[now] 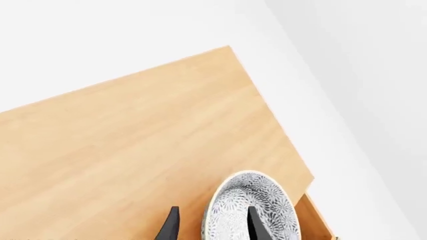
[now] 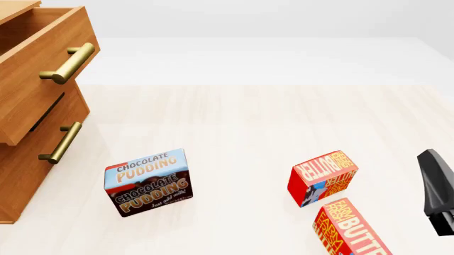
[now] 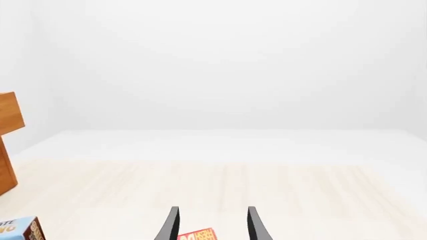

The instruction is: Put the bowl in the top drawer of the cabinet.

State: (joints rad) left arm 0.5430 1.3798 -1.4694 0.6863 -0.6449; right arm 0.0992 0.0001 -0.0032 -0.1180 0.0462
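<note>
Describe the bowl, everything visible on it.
The bowl shows only in the left wrist view: round, shallow, with a fine grey-and-white floral speckle inside, ceramic-looking. It is tilted up on edge, its inside facing the camera. One finger of the left tool lies across its inside and the other outside its rim, so it appears gripped at the rim. Behind it is the cabinet's light wooden top, with an open drawer corner beside it. Its lower part is cut off by the frame.

The bowl [image 1: 248, 207] carries a fine grey-and-white floral speckle. The cabinet [image 2: 32, 106] is warm brown wood with brass handles [image 2: 69, 64]. The pudding box [image 2: 148, 182] is blue, brown and red with cream lettering. The 2 butter boxes [image 2: 322, 178] are red with yellow lettering. The table [image 2: 248, 122] is pale wood.
</note>
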